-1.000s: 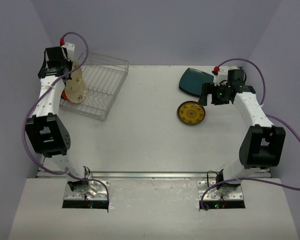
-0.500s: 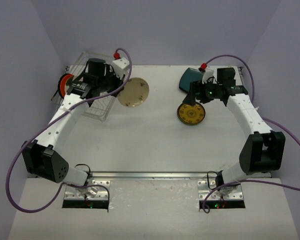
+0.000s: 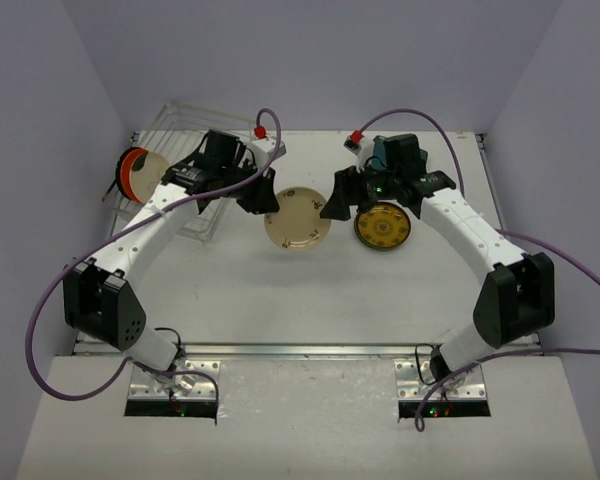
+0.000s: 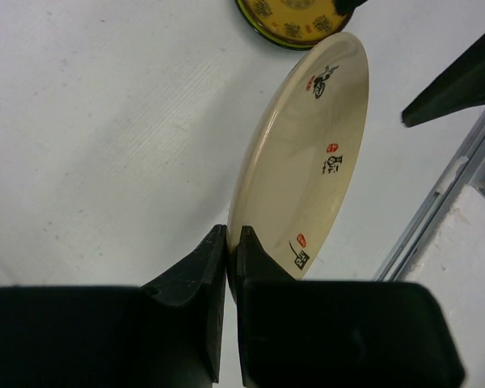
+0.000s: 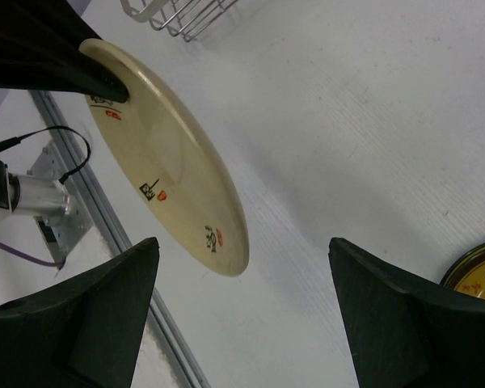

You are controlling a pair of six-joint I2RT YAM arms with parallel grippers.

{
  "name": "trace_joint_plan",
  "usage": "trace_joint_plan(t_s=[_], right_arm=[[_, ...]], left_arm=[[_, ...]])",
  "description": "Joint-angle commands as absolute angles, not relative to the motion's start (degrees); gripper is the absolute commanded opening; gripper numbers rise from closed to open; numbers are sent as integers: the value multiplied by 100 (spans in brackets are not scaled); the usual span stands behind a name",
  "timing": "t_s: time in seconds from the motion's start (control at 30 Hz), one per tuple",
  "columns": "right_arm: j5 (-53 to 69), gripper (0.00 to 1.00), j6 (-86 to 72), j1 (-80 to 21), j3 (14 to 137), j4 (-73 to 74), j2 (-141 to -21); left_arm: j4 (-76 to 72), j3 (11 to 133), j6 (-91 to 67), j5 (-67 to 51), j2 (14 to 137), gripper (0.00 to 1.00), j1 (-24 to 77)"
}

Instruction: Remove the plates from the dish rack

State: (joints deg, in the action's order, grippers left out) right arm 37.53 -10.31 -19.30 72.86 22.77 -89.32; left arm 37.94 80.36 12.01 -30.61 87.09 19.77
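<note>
Cream plate (image 4: 307,162) has swung out of the dish rack (image 3: 185,118), rim pinched in the left claw (image 4: 226,242), reaching the wide-spread right claw (image 5: 238,259): handover likely.

The dark teal plate (image 3: 378,152) sat all but hidden behind the right arm! The wrist views clipped the yellow patterned plate (image 4: 295,18) and left just a corner of the dish rack (image 5: 178,14). Marks on the cream plate (image 4: 307,162) were too small to read.

Cream plate (image 3: 298,218) aloft, tilted; orange-red plate (image 3: 132,172) in rack (image 3: 185,122).
</note>
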Motion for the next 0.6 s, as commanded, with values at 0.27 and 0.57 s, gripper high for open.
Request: trace_joint_plan(t_s=[0.27,0.57], right_arm=[[3065,1,-937,-2253,7661,2387,-9264],[3522,0,-1010,-595,6935,2652,-8742]], left_arm=[[3542,8200,981,-2956,8584,33,2048],[3421,8679,762,-1492,8658,100,842]])
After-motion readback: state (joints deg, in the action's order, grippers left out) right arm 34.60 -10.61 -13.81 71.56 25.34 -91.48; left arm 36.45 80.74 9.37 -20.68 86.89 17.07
